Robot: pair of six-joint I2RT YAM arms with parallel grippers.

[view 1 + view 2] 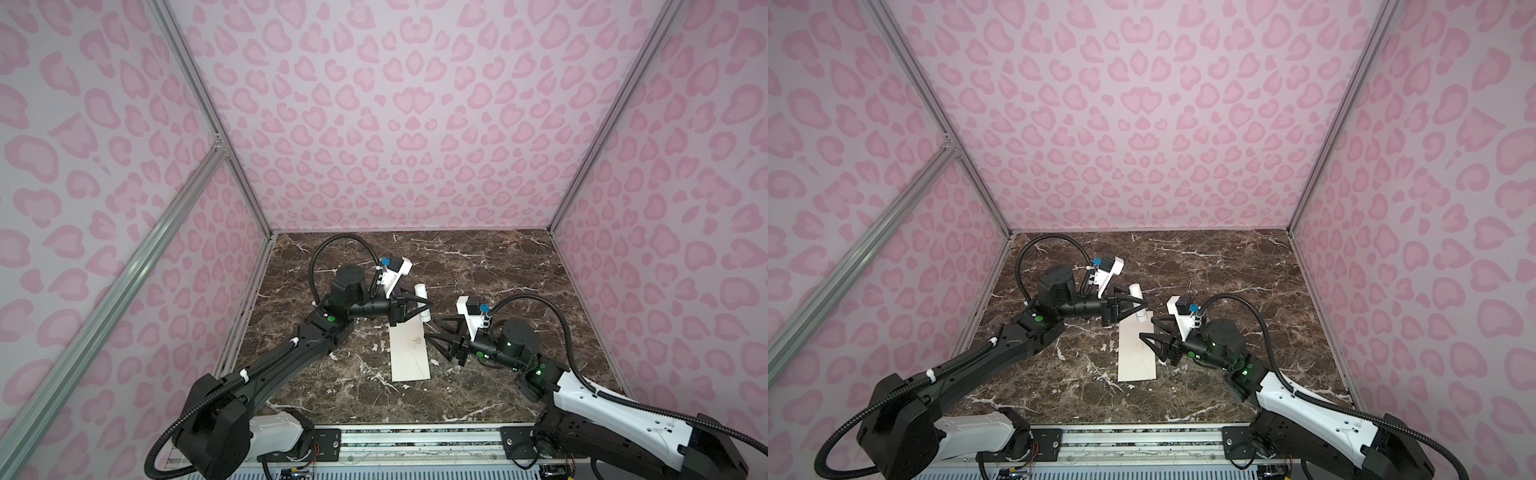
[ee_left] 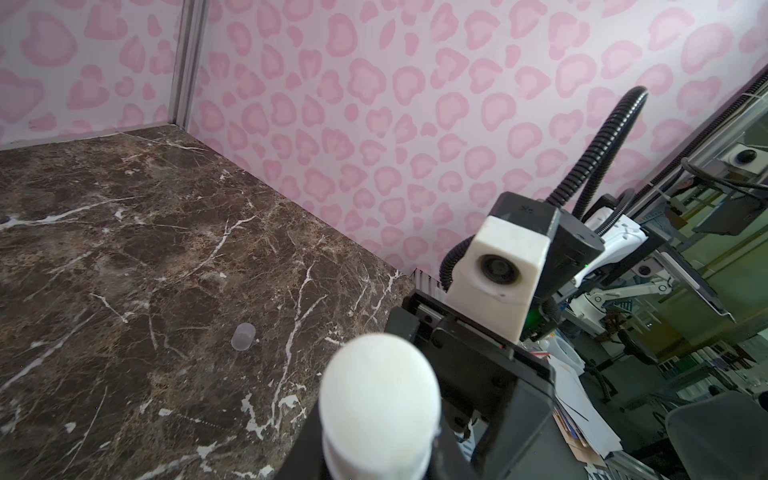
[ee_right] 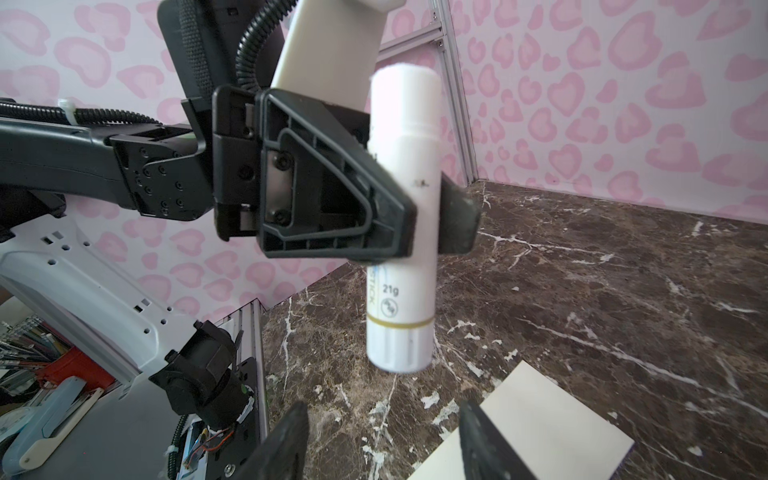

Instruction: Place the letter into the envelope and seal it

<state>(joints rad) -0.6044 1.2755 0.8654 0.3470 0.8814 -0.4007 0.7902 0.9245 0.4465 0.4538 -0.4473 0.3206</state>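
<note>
The cream envelope lies flat on the marble table, its long side running front to back; one corner shows in the right wrist view. The letter is not in view. My left gripper is shut on a white glue stick and holds it roughly upright high above the envelope's far end. The stick's rounded white end shows in the lower middle of the left wrist view. My right gripper stands open and empty beside the envelope's right edge, near the stick's lower end.
A small translucent cap lies on the marble table past the glue stick. Pink patterned walls close in the back and both sides. A metal rail runs along the front edge between the two arm bases.
</note>
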